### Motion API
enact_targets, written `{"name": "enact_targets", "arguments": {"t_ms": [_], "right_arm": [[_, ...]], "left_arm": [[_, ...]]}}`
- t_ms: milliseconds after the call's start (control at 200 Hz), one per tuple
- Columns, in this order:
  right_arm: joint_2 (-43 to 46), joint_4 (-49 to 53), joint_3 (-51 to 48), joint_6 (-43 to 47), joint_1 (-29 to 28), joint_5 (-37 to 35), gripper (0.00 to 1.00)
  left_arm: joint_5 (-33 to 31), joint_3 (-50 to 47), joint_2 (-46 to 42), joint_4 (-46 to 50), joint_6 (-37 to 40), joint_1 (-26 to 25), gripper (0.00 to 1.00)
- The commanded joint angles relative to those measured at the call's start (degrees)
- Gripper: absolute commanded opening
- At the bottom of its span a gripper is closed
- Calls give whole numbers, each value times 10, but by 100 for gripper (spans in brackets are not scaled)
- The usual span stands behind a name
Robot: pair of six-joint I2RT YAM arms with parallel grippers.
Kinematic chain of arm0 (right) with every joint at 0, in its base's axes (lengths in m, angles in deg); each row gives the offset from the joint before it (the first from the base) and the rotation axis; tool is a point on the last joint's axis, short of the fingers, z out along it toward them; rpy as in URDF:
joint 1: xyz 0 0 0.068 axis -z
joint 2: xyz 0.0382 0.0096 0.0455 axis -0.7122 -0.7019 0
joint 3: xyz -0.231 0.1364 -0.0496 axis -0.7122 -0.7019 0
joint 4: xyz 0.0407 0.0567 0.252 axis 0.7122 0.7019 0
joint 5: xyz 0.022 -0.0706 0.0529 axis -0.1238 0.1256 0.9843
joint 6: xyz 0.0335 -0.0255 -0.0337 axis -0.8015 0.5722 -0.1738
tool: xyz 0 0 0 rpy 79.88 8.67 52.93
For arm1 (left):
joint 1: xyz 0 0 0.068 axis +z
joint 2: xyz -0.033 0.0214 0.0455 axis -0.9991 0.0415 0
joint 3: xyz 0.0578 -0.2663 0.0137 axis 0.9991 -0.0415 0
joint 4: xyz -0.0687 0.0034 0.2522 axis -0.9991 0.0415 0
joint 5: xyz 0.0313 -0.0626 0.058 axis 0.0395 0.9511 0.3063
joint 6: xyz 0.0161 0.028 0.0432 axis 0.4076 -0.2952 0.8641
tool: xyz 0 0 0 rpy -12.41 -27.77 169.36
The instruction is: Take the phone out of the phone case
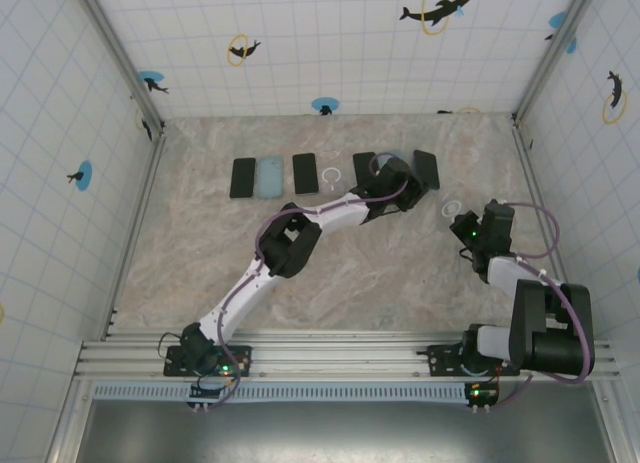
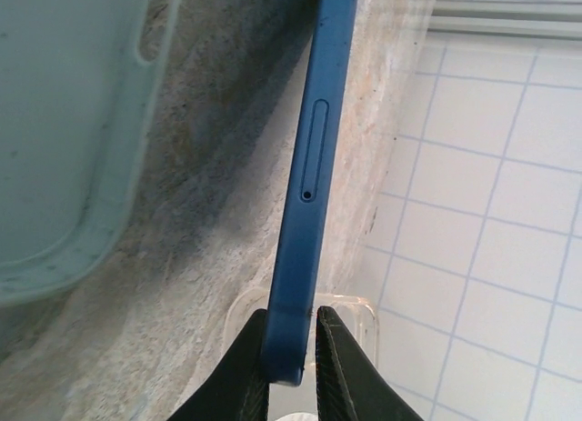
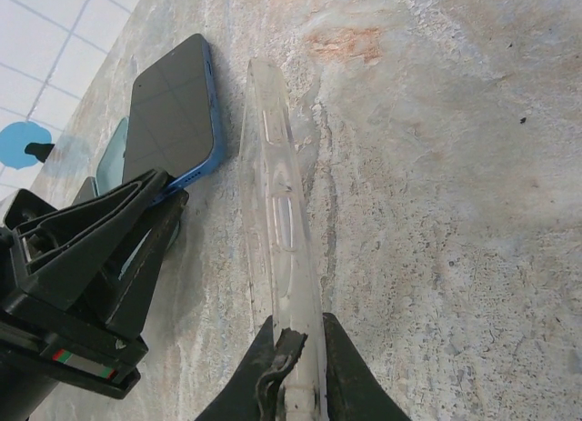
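Left gripper (image 2: 291,353) clenched on 1 end of the blue phone (image 2: 314,148), phone outside the clear case (image 3: 277,194), just beside it on the marble table (image 3: 436,166), right gripper (image 3: 296,348) clamped on that case's edge, teal case (image 2: 64,121) nearby

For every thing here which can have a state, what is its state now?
phone: out of the clear case, gripped at one edge.
clear case: empty, gripped at its rim, apart from the phone.
left end effector: shut on the phone.
right end effector: shut on the clear case.
teal case: empty, lying on the table.
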Motion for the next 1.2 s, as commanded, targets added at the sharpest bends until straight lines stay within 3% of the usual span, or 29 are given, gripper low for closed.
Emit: {"name": "enact_targets", "arguments": {"t_ms": [0,120,671,1006,1191], "right_arm": [[-7,-3,8,4,6,-9,7],[-9,-8,11,3,7,-3,7],[32,44,29,50,-20,-7,7],[29,60,68,124,6,-35,7],[-13,24,96,138,34,-3,8]], "left_arm": [[4,28,20,-25,-12,-1,17],[12,28,29,-30,-21,-6,18],[20,4,-29,26,51,-7,49],[32,-22,-97,63,124,-6,51],[38,-125,-198,68,201,4,53]]}}
